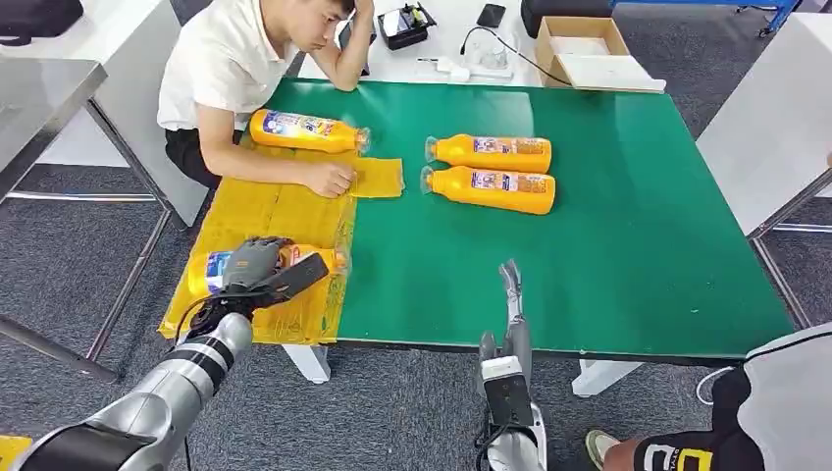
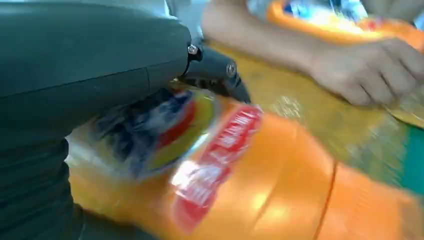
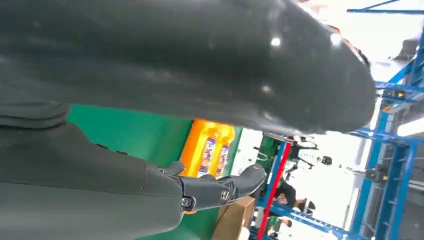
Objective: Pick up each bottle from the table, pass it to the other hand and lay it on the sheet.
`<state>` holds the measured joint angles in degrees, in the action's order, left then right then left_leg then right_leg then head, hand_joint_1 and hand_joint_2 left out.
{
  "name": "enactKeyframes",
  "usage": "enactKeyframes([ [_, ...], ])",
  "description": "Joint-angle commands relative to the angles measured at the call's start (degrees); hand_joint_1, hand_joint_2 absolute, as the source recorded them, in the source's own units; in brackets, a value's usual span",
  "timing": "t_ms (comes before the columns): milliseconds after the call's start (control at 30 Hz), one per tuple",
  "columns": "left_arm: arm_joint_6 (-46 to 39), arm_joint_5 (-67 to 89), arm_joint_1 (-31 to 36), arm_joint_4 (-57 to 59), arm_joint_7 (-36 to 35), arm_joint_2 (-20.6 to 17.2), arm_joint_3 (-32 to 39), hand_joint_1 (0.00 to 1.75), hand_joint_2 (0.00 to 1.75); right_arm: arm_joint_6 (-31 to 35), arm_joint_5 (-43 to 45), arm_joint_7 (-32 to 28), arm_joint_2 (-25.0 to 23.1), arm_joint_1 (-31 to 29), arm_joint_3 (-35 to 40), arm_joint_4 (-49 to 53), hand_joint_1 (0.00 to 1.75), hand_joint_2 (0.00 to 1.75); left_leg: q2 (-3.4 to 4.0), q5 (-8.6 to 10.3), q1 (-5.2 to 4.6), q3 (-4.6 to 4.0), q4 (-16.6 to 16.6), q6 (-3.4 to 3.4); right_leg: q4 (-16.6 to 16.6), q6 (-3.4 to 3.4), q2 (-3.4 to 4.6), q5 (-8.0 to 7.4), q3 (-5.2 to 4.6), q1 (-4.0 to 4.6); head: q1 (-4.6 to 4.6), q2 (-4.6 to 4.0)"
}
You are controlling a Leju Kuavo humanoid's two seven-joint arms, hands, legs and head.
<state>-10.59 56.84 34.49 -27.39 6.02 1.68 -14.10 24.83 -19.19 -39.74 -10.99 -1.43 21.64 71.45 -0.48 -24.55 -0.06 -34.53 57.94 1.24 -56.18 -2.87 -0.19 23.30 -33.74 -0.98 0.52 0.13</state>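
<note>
We are releasing a bottle (image 1: pixel 294 259) from our left hand (image 1: pixel 257 263), the bottle lying flat on the sheet (image 1: pixel 265 211) at 9 o'clock. Our right hand (image 1: pixel 512 319) is hovering released at 6 o'clock. A person's hand (image 1: pixel 329 178) is pressing the sheet; two bottles (image 1: pixel 491 172) are waiting at 12 o'clock.

Light: bright and even, soft shadows under the green table (image 1: pixel 628 245).
Glare: blown-out white background beyond the right hand (image 3: pixel 150 190).
Blur: bottle (image 2: pixel 260 170) against the left hand (image 2: pixel 90 75) smeared, label unreadable.
</note>
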Motion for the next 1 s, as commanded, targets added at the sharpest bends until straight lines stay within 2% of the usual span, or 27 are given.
enactKeyframes([
  [33, 13.41, -13.90, -3.41, -7.38, 8.21, 1.06, 0.75, 0.00, 1.75, 2.33, 1.52, -0.26, 1.42, -1.98, 1.27, -5.83, 0.00, 0.00, 0.08, -0.06, 0.04, 0.18, -0.08, -0.06, 0.10, 0.11, 0.05, 0.03, 0.19, 0.04, 0.00, 0.00],
  [233, 23.47, -31.71, -7.89, -20.28, 9.99, -2.32, -6.10, 0.00, 1.75, 3.99, 3.51, -0.26, 2.46, -2.83, 2.62, -6.86, 0.00, 0.00, 0.13, -0.04, 0.03, 0.06, -0.04, -0.06, 0.06, 0.09, 0.09, -0.01, 0.04, 0.05, 0.00, 0.00],
  [533, 20.87, -38.83, -10.93, -26.21, 10.49, -2.74, -8.36, 0.00, 1.75, 5.23, 4.13, -0.26, 2.72, -2.65, 3.03, -7.57, 0.00, 0.00, 0.08, -0.09, 0.06, -0.11, -0.03, -0.07, 0.06, 0.11, 0.04, 0.06, -0.10, 0.07, 0.00, 0.00],
  [700, 6.66, -43.03, -18.69, -40.57, 13.13, 1.64, -5.50, 0.00, 1.75, 7.91, 2.25, -0.26, 3.22, -0.77, 2.06, -6.66, 0.00, 0.00, 0.04, -0.07, 0.03, -0.29, -0.01, -0.03, 0.04, 0.06, 0.00, 0.05, -0.28, 0.04, 0.00, 0.00],
  [800, -9.35, -45.23, -23.08, -47.39, 15.97, 7.18, -2.55, 0.00, 1.75, 13.78, -3.21, -0.26, 4.08, -0.17, 1.83, -6.87, 0.00, 0.00, 0.11, -0.15, 0.04, -0.18, -0.02, -0.05, 0.09, 0.09, 0.01, 0.10, -0.18, 0.06, 0.02, 0.00],
  [833, -15.64, -44.29, -23.68, -49.80, 19.38, 7.50, -3.96, 0.00, 1.75, 15.17, -15.71, -0.26, 2.54, 0.80, -3.87, -5.61, 0.00, 1.75, -0.03, -0.11, 0.03, -0.27, -0.01, -0.02, 0.10, 0.05, -0.12, 0.10, -0.21, 0.05, 0.00, 0.00],
  [867, -18.55, -50.28, -24.34, -53.19, 19.87, 8.09, -4.40, 0.00, 1.75, 15.17, -28.65, -0.26, -0.01, 0.33, -11.98, -5.83, 0.00, 1.75, -0.08, -0.17, 0.05, -0.18, 0.00, -0.03, 0.12, 0.07, -0.15, 0.17, -0.09, 0.08, 0.02, 0.00],
  [900, -19.13, -51.99, -24.40, -54.93, 19.83, 7.76, -5.14, 0.00, 1.75, 15.17, -37.81, 0.62, -1.30, -0.89, -18.24, -6.47, 0.00, 1.75, -0.08, -0.13, 0.01, -0.35, 0.05, -0.02, 0.03, 0.05, -0.15, 0.14, -0.27, 0.03, 0.04, 0.00],
  [967, -20.99, -53.29, -25.41, -58.59, 20.85, 7.04, -5.90, 0.00, 1.75, 15.17, -51.52, 4.52, -1.41, -5.44, -25.67, -9.99, 0.00, 1.75, 0.00, -0.16, 0.02, -0.41, 0.12, -0.02, -0.02, 0.07, -0.07, 0.13, -0.34, 0.04, -0.02, 0.00],
  [1000, -21.79, -52.04, -26.16, -60.45, 21.89, 6.20, -6.57, 0.00, 1.75, 15.17, -54.42, 6.68, 0.03, -8.49, -27.19, -13.04, 0.00, 1.75, 0.13, -0.11, -0.01, -0.47, 0.06, -0.01, 0.03, 0.06, 0.06, 0.03, -0.46, 0.02, 0.04, 0.00],
])
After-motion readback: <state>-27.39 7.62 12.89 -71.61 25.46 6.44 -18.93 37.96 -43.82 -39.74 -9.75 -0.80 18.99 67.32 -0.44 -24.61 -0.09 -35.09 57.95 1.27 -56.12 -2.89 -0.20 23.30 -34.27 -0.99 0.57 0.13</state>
